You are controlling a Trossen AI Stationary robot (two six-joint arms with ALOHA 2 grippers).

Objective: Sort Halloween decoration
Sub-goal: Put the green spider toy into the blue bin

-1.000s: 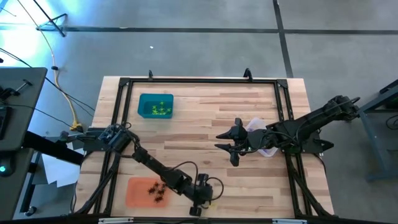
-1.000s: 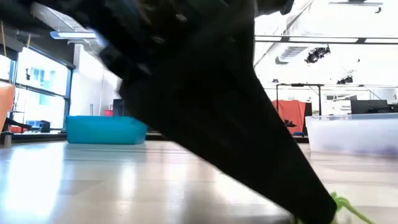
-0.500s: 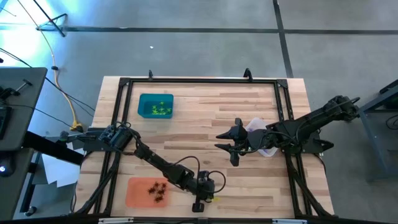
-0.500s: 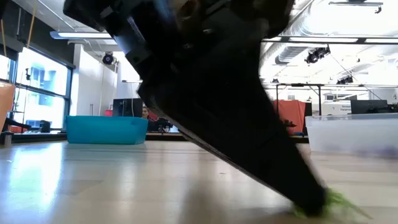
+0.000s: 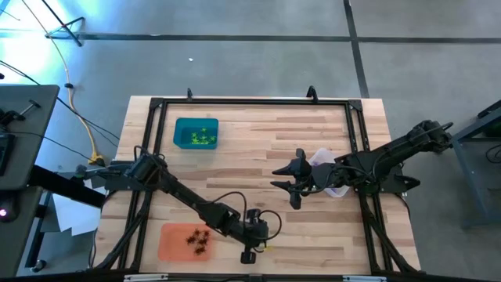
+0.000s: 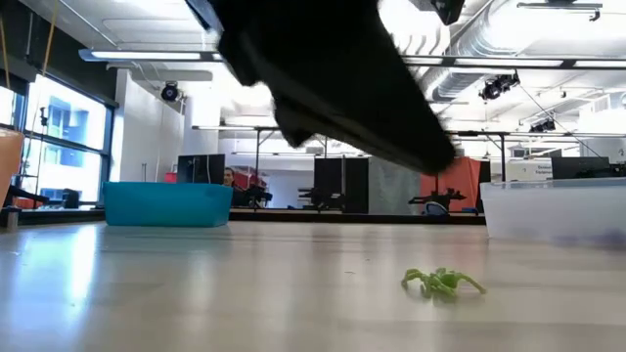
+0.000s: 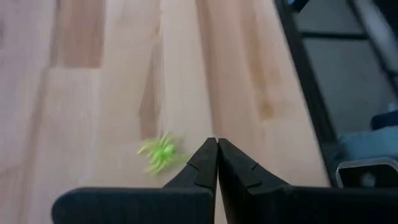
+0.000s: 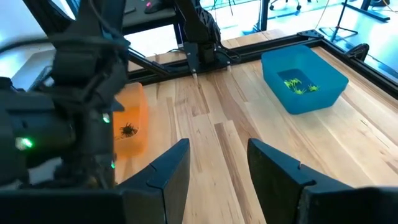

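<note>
The teal tray (image 5: 195, 133) sits on the wooden surface (image 5: 258, 157) toward 11 o'clock in the high view. It holds a little heap of yellow-green spiders (image 5: 200, 139). The right wrist view shows them too, lying in the bottom of that tray (image 8: 303, 79).

The orange tray (image 5: 182, 240) sits near 7 o'clock at the front edge. A few black spiders (image 5: 197, 240) lie in it. 1 black spider (image 8: 128, 130) shows through its side in the right wrist view.

A clear tray (image 6: 554, 209) stands on the right side of the surface, mostly hidden under the right arm in the high view. What is in it cannot be made out.

1 yellow-green spider (image 6: 442, 283) lies alone on the bare wood near 6 o'clock, just right of the orange tray. The left hand (image 5: 249, 254) is raised a little above it, with its 2 fingers pressed together and holding nothing. In the left wrist view the spider (image 7: 160, 152) lies just beside the closed fingertips (image 7: 217, 145), not between them.

The right hand (image 5: 287, 186) waits over the middle of the surface, fingers partly open and empty.
</note>
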